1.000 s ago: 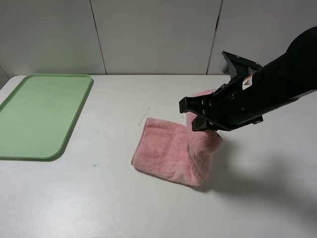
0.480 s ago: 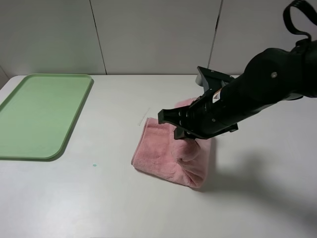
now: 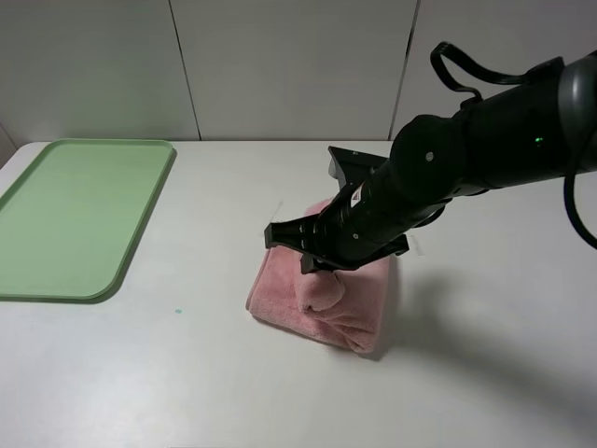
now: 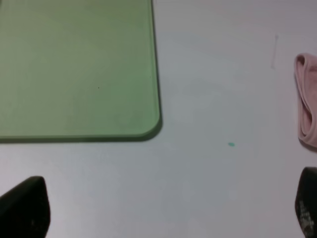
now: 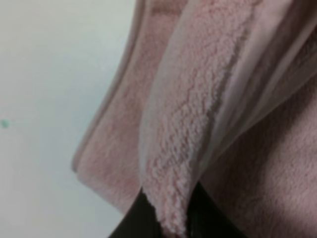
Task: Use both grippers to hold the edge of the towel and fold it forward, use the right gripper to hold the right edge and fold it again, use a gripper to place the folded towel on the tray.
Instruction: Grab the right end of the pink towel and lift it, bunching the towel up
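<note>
The pink towel [image 3: 280, 289] lies folded on the white table, right of centre. My right gripper [image 3: 319, 271] hangs over its middle, shut on the edge of the towel, a flap [image 3: 324, 292] that droops from the jaws above the lower layers. In the right wrist view the pinched terry hem [image 5: 183, 148] runs up from the dark fingertips [image 5: 133, 225]. The light-green tray [image 3: 75, 215] sits at the far left. My left gripper [image 4: 166, 208] is open and holds nothing; its fingertips [image 4: 25, 210] hover over bare table between the tray [image 4: 74, 64] and the towel [image 4: 307, 104]. It is out of the high view.
A tiny green speck [image 3: 177, 310] marks the table between tray and towel. A thin pale line [image 3: 271, 219] lies just behind the towel. A white panelled wall [image 3: 280, 65] closes off the back of the table.
My right arm has swept left across the towel, carrying the pinched right edge from the towel's right side to over its middle. The left gripper stays open.
</note>
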Robot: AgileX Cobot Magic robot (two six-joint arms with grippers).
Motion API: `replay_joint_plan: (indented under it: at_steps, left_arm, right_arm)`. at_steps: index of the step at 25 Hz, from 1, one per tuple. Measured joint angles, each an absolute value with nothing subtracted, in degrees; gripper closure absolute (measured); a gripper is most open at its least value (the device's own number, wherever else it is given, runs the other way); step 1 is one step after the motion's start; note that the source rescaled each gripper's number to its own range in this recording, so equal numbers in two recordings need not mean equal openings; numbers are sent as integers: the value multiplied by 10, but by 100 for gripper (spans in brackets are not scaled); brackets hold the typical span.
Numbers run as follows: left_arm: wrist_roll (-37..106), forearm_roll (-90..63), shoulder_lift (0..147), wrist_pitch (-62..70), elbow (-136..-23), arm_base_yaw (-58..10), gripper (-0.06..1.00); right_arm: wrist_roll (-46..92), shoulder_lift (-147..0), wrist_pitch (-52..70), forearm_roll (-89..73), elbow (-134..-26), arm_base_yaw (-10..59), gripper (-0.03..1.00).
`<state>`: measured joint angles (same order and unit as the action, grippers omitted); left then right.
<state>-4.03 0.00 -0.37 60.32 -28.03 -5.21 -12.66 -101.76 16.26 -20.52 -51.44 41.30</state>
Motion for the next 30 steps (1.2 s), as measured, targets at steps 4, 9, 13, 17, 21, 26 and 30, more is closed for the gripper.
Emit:
replay_joint_plan:
  at_steps: [4, 9, 13, 17, 21, 26, 30]
  left_arm:
    - [-40, 0, -4, 603, -280, -52, -6]
    - [-40, 0, -4, 603, -280, -52, -6]
    - [-40, 0, -4, 603, -280, -52, -6]
    - [-40, 0, -4, 603, -280, -52, -6]
    - [-40, 0, -4, 603, -280, -52, -6]
    - [-40, 0, -4, 603, -280, -52, -6]
    - [-40, 0, -4, 603, -280, -52, -6]
  right_arm:
    - [-124, -1028, 152, -200, -514, 413, 92]
    - [-123, -1028, 142, -199, -514, 413, 73]
    - [-121, -1028, 133, -199, -514, 413, 13]
    - [-121, -1028, 127, -199, -515, 413, -1]
    - [-121, -1028, 125, -205, -515, 413, -3]
    - [-121, -1015, 114, -212, -517, 434, -3]
    - [-121, -994, 94, -214, -519, 452, -3]
